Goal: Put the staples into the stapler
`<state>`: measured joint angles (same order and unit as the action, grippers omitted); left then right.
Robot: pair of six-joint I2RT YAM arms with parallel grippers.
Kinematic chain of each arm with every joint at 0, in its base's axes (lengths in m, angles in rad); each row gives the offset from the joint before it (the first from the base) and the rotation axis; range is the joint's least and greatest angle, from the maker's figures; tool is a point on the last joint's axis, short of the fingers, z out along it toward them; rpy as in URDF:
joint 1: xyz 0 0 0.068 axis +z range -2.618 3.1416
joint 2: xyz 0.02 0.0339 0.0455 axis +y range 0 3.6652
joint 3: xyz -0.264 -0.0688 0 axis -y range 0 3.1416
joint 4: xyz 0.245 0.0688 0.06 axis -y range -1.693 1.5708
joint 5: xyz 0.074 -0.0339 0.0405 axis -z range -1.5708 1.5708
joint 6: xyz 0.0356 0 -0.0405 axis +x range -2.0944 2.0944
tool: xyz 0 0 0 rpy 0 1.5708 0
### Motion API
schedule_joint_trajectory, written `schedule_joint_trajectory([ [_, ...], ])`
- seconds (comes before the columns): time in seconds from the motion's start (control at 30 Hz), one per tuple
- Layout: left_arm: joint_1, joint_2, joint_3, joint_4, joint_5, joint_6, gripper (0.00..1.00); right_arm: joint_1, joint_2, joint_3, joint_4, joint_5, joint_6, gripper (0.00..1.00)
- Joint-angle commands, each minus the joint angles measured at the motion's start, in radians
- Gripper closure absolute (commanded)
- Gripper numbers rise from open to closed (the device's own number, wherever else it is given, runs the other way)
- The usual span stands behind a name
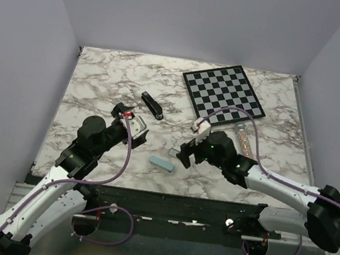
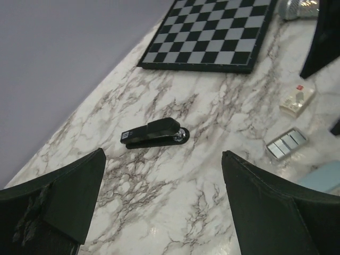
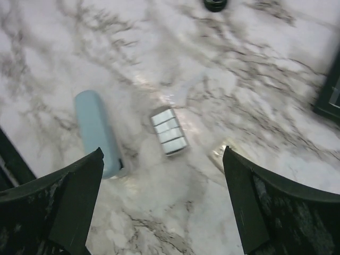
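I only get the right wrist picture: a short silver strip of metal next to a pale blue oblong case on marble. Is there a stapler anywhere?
Observer: Yes. A slim black stapler lies on the marble-patterned table, farther from the arms than your silver metal staple strip and to its left.
Visitor: Is anything gripping it?
Observer: No. The left gripper hovers open, with the stapler lying apart ahead of it.
Visitor: Anything else out there?
Observer: A black-and-white chessboard sits on the far half of the table, right of the stapler.
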<state>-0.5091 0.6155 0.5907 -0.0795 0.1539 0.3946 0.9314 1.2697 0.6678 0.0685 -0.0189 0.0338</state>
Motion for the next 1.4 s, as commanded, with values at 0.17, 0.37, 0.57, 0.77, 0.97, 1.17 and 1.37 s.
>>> schedule_joint_trajectory([
  [0.17,-0.106,0.111,-0.008,-0.131,0.181,0.038,0.05,-0.204,-0.245,-0.234,0.166,0.243,0.353,0.00],
  [0.37,-0.337,0.266,0.021,-0.201,0.093,0.110,0.02,-0.227,-0.325,-0.293,0.186,0.318,0.402,0.00],
  [0.57,-0.410,0.420,0.063,-0.259,0.121,0.214,0.01,-0.233,-0.400,-0.353,0.224,0.387,0.426,0.00],
  [0.77,-0.428,0.590,0.151,-0.296,0.170,0.276,0.09,-0.235,-0.374,-0.349,0.225,0.383,0.426,0.00],
  [0.97,-0.436,0.733,0.237,-0.341,0.200,0.309,0.18,-0.238,-0.365,-0.349,0.226,0.379,0.430,0.00],
  [1.17,-0.439,0.808,0.274,-0.385,0.233,0.325,0.31,-0.240,-0.345,-0.341,0.226,0.369,0.426,0.00],
  [1.37,-0.450,0.863,0.281,-0.370,0.234,0.317,0.39,-0.240,-0.322,-0.335,0.231,0.352,0.425,0.00],
])
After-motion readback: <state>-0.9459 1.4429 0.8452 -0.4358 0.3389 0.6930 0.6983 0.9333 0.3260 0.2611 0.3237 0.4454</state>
